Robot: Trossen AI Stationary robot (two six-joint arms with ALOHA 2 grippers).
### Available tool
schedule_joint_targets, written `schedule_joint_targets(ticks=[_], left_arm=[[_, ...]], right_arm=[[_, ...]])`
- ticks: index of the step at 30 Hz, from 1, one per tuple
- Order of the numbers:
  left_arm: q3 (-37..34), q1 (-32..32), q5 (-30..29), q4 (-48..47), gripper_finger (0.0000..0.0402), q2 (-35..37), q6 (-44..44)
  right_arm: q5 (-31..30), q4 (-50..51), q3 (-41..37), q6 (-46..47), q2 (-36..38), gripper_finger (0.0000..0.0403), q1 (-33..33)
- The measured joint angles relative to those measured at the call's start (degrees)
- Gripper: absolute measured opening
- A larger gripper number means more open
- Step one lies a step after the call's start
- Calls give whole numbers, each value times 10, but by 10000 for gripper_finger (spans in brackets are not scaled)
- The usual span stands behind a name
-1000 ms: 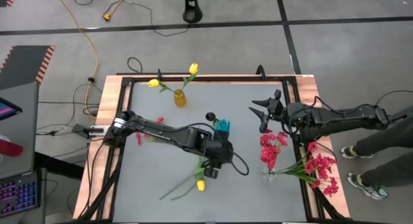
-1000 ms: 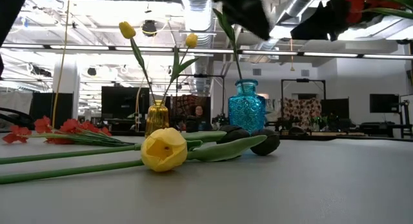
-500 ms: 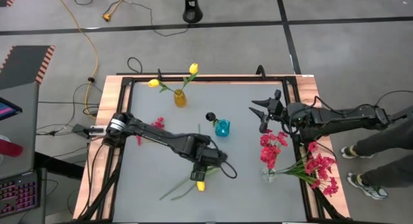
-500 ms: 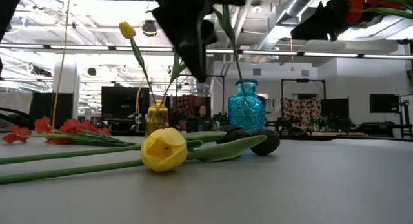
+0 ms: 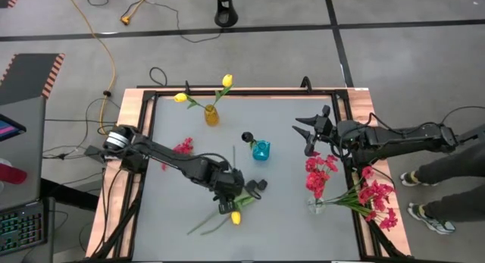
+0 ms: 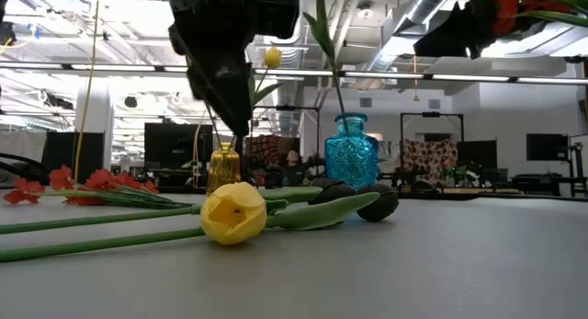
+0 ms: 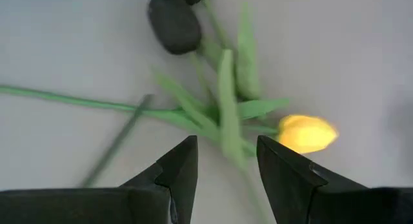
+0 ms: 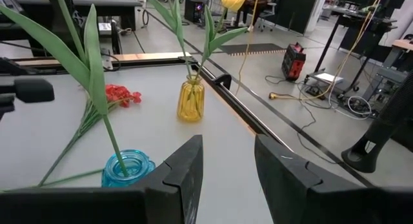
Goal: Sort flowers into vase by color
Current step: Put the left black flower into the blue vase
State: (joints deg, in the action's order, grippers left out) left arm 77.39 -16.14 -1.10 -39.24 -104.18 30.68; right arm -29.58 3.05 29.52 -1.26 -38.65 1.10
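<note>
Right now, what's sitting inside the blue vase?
The blue vase holds one green stem with long leaves, topped by a black tulip head. How far the stem reaches down inside cannot be seen through the patterned glass. The left end effector hovers open over the loose yellow tulip.

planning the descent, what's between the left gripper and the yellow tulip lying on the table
In the left wrist view, the open left gripper hangs over the green leaves and stem; the yellow tulip lies just beyond, nothing else between.

A grey counter (image 5: 182, 233) carries an amber vase (image 5: 211, 116), a blue vase (image 5: 261, 150), a clear vase (image 5: 315, 205), and loose yellow tulip (image 5: 236, 217), black tulip (image 5: 262, 184) and red spray (image 5: 182, 147).
</note>
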Motion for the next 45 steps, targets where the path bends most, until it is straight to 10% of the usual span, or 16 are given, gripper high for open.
schedule_joint_targets(ticks=[18, 45], left_arm=[[-112, -12, 48, 154, 146, 30, 40], [-162, -61, -49, 196, 146, 18, 89]], right_arm=[[0, 0, 0, 12, 0, 166, 0], [0, 0, 0, 8, 0, 166, 0]])
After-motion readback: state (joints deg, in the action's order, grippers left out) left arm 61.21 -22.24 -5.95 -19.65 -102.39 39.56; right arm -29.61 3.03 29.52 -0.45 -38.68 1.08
